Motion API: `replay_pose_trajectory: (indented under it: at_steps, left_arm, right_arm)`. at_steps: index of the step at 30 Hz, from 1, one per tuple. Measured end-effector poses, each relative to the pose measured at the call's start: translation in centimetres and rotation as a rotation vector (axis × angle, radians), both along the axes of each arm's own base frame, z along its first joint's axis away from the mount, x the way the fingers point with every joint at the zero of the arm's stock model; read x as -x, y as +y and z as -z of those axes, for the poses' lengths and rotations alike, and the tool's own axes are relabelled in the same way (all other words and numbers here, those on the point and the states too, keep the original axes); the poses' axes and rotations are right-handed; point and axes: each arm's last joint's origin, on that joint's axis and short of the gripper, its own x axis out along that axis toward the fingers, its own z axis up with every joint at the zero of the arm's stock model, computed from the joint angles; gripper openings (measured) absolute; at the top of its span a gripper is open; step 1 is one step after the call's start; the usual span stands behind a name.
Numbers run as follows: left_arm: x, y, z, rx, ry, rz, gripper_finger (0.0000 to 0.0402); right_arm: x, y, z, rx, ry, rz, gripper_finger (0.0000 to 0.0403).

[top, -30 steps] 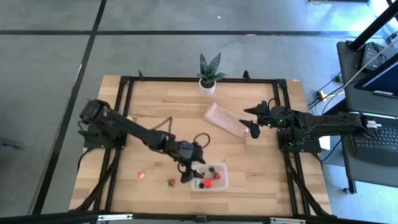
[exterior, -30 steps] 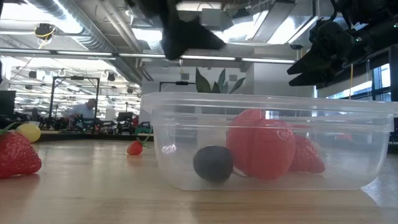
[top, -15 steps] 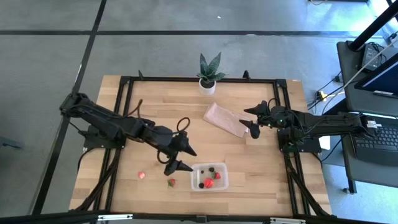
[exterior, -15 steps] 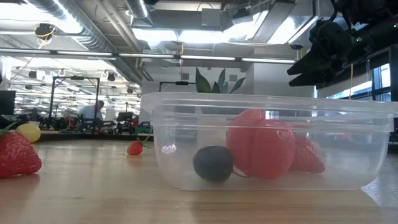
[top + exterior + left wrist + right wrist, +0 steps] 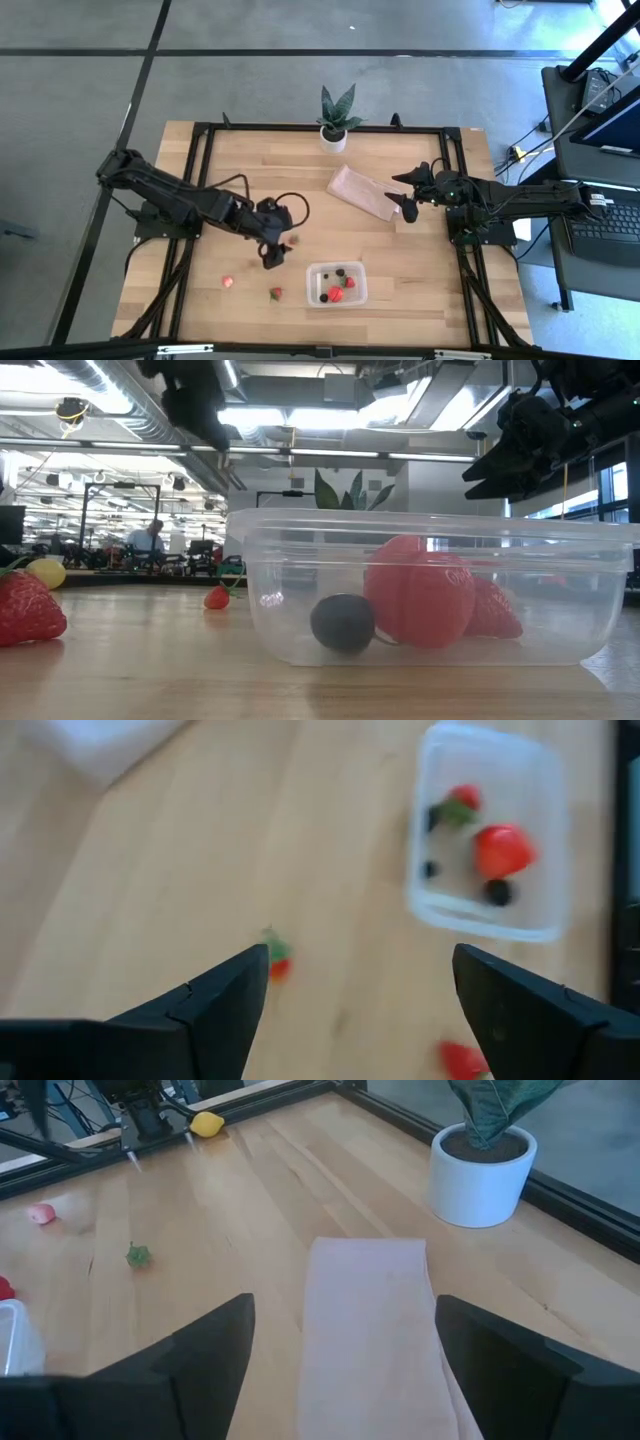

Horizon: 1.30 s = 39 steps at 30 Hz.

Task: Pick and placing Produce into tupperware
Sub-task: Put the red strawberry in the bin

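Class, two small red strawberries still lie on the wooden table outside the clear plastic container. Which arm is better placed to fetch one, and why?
Likely the left. Its open left gripper hovers near the small red strawberries, beside the clear plastic container. The right gripper waits open over the tan cloth, farther away.

2 dark jointed arms w/ looping black cables, wedge-shaped fingers (image 5: pixel 210 1010).

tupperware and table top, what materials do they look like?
Tupperware: looks like clear, slightly frosted plastic with a glossy finish; the strawberries and dark berry inside show straight through its wall. Table top: appears to be light wood, butcher-block style; plank seams and grain are visible, with a smooth, probably sealed finish.
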Motion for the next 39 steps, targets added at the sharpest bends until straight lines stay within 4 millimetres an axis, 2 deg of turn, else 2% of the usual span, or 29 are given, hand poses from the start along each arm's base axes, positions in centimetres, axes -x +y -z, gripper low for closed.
replay_pose_trajectory:
  at_steps: [4,9,17,27,39]
  left_arm:
    - [0.0,0.4,0.3,-0.102,0.003,-0.073,0.0307]
    - [-0.5,0.7,1.3,-0.139,0.055,-0.052,0.0305]
    - [-2.1,0.3,4.7,-0.193,0.191,-0.017,0.0285]
    - [-3.7,1.5,8.3,-0.191,0.331,0.007,0.0262]
    - [-4.9,2.1,10.1,-0.154,0.359,0.024,0.0228]
  right_arm:
    - [0.0,0.0,0.0,0.0,0.0,0.0,0.0312]
    - [0.0,0.0,0.0,-0.001,0.003,0.0,0.0312]
    - [0.1,0.0,0.2,-0.001,0.019,0.0,0.0312]
    - [0.4,0.0,0.9,-0.01,0.103,0.0,0.0312]
    - [0.5,0.1,1.0,-0.012,0.113,0.0,0.0312]
